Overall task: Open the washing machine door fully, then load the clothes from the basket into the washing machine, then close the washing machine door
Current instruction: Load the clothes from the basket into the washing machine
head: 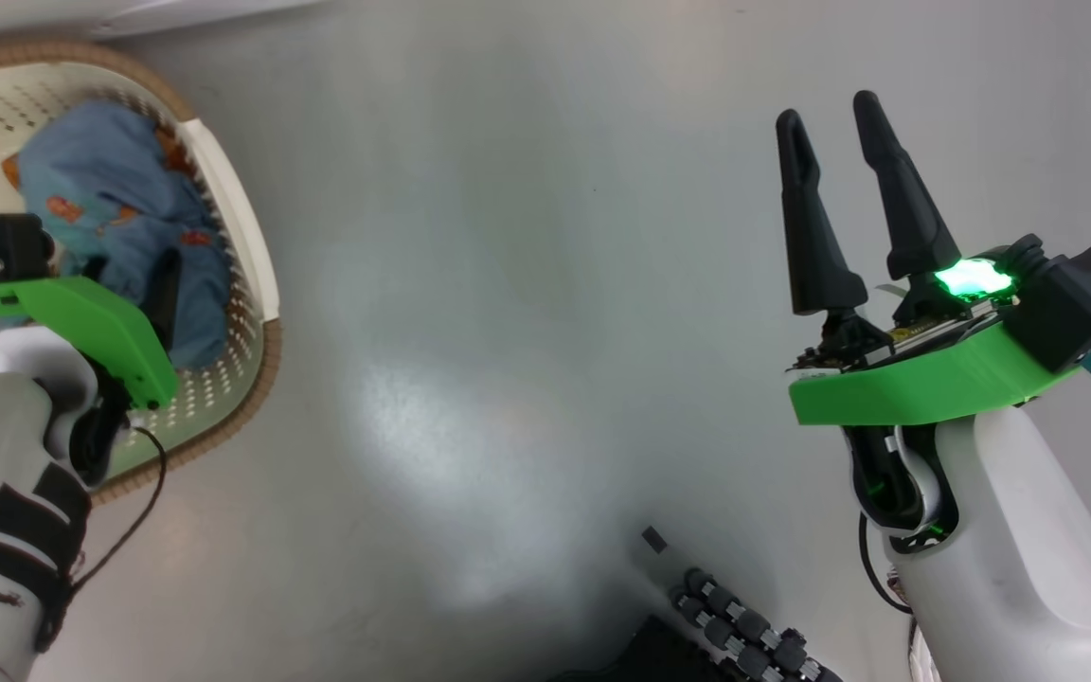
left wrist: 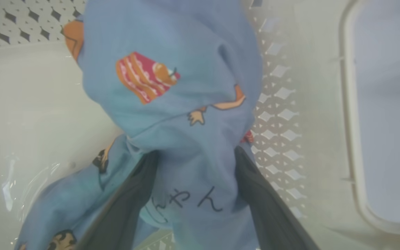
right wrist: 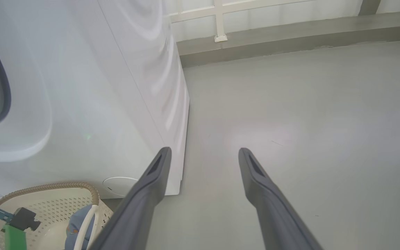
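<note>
The basket (head: pixel 266 360), cream with a brown rim, sits on the floor at the upper left of the head view. Blue printed clothes (head: pixel 119 208) lie bunched inside it. My left gripper (left wrist: pixel 194 154) reaches down into the basket (left wrist: pixel 280 104), its jaws spread wide on either side of a fold of the clothes (left wrist: pixel 172 104). Out over bare floor, my right gripper (head: pixel 828 109) stands open with nothing in it. In the right wrist view, that right gripper (right wrist: pixel 204 151) points past the corner of the white washing machine (right wrist: pixel 99 86). The washing machine door is partly in view at the far left.
Grey floor (head: pixel 508 284) stretches between basket and right arm. My base with dark rollers (head: pixel 735 630) shows at the bottom. A low ledge with a white railing (right wrist: pixel 290 31) runs behind the machine. The basket (right wrist: pixel 57 205) stands against the machine's front lower corner.
</note>
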Controlling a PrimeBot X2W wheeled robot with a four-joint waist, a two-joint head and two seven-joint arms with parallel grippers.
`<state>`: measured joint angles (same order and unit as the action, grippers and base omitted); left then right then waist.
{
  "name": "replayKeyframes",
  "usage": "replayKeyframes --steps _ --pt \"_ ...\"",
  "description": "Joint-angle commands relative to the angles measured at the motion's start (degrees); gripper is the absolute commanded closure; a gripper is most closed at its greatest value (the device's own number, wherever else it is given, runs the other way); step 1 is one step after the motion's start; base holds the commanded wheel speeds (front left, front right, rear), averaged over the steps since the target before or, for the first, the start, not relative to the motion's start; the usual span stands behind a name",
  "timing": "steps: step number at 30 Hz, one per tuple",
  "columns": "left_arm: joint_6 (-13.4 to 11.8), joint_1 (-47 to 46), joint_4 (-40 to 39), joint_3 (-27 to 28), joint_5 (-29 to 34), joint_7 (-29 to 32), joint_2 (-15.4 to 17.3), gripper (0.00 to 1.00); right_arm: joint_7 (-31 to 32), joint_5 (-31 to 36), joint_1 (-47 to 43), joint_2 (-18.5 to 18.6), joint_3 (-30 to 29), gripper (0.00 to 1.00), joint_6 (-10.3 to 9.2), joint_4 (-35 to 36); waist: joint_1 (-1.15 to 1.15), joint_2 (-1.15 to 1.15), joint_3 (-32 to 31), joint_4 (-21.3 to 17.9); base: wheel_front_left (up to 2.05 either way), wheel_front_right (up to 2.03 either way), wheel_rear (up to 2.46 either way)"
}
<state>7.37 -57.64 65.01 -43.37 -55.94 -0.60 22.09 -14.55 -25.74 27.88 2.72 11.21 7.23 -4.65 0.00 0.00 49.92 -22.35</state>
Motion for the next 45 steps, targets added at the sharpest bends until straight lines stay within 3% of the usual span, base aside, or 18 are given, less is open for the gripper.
replayKeyframes --steps 1,7,8,9,10,11,26,36,42,45 --pt "0.1 -0.6 0.4 0.4 -0.5 -0.6 1.2 0.0 -0.4 -0.8 -1.0 0.2 1.4 0.0 0.25 1.5 0.0 0.0 0.7 -0.4 0.0 0.0 0.0" --pt "0.1 -2.9 2.9 -1.2 -0.7 -1.1 1.6 0.0 -0.4 -1.4 -1.0 0.2 2.3 0.0 0.25 1.9 0.0 0.0 1.5 -1.4 0.0 0.0 0.0" --pt "0.1 -3.0 3.2 -1.5 -0.7 -1.0 1.6 0.14 -0.4 -1.4 -1.0 0.2 2.3 0.0 0.25 1.9 0.0 0.0 1.6 -1.5 0.0 0.0 0.0" --pt "0.1 -3.1 3.5 -1.8 -0.7 -1.0 1.6 0.55 -0.4 -1.4 -1.1 0.2 2.4 0.0 0.25 2.0 0.0 0.0 1.6 -1.6 0.0 0.0 0.0" --pt "0.1 -3.3 3.6 -2.0 -0.7 -1.0 1.7 0.82 -0.4 -1.4 -1.1 0.2 2.4 0.0 0.25 2.0 0.0 0.0 1.6 -1.7 0.0 0.0 0.0" --pt "0.1 -3.4 3.7 -2.2 -0.9 -1.0 1.7 1.0 -0.4 -1.4 -1.2 0.2 2.4 0.0 0.25 2.1 0.0 0.0 1.6 -1.7 0.0 0.0 0.0" --pt "0.1 -2.1 2.1 -2.4 -5.6 -5.9 0.2 1.0 -0.4 0.0 -0.7 0.2 1.0 0.0 0.25 1.8 0.0 0.0 -1.9 0.9 0.0 0.0 0.0" --pt "0.1 3.5 -2.8 -2.1 -10.7 -12.8 -0.6 1.0 -0.4 0.6 -2.0 2.1 -0.3 0.0 0.25 0.8 0.0 0.0 -9.5 5.1 0.0 0.0 0.0" --pt "0.1 6.5 -5.3 -1.7 -11.1 -14.3 -0.8 1.0 -0.4 0.5 -3.3 3.5 -0.9 0.0 0.25 0.0 0.0 0.0 -14.4 7.5 0.0 0.0 0.0" --pt "0.1 7.9 -7.8 1.2 -9.1 -14.4 -0.2 1.0 -0.4 0.5 -4.3 4.4 -1.0 0.0 0.25 -0.4 0.0 0.0 -16.7 8.7 0.0 0.0 0.0"
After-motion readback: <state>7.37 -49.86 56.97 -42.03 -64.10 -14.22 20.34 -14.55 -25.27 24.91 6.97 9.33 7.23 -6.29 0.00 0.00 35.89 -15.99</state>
